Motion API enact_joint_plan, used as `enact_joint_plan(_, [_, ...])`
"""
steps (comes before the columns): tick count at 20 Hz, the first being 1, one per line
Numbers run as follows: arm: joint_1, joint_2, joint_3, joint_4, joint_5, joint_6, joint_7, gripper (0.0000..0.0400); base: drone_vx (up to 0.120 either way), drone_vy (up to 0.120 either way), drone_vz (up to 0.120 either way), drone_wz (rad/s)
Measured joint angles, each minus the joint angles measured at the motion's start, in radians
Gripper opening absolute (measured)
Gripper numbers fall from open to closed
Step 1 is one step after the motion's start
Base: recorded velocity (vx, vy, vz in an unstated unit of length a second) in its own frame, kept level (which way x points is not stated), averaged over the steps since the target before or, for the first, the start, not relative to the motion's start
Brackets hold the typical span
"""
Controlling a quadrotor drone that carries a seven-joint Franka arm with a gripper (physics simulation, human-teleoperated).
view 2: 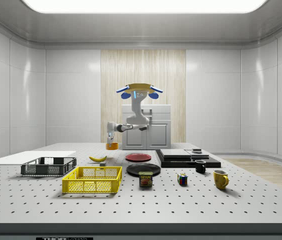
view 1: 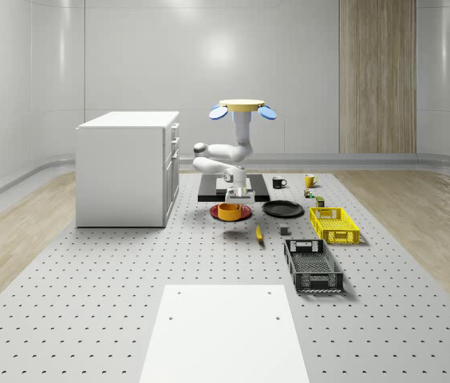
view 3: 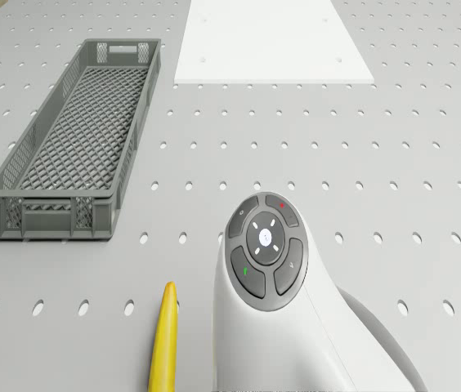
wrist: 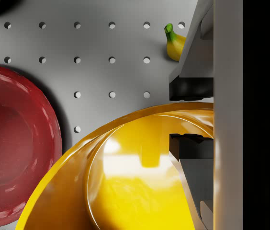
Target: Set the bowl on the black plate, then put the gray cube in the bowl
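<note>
I hover above the table (view 1: 89, 303). My gripper (wrist: 191, 112) pinches the rim of the yellow bowl (wrist: 140, 177), lifted up beside the red plate (wrist: 10, 153), near the black plate (view 1: 282, 209).

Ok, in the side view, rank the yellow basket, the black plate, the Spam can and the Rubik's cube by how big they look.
Largest to smallest as they look:
1. yellow basket
2. black plate, though it sits farther from the camera
3. Spam can
4. Rubik's cube
</note>
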State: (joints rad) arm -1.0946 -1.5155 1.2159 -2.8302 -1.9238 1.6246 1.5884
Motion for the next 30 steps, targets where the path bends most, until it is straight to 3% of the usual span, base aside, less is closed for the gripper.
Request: enact_joint_plan(30, [-0.002, -0.005, 0.003, 0.000, 0.004, 0.004, 0.002, 0.0100, -0.120, 0.120, 0.000, 0.000])
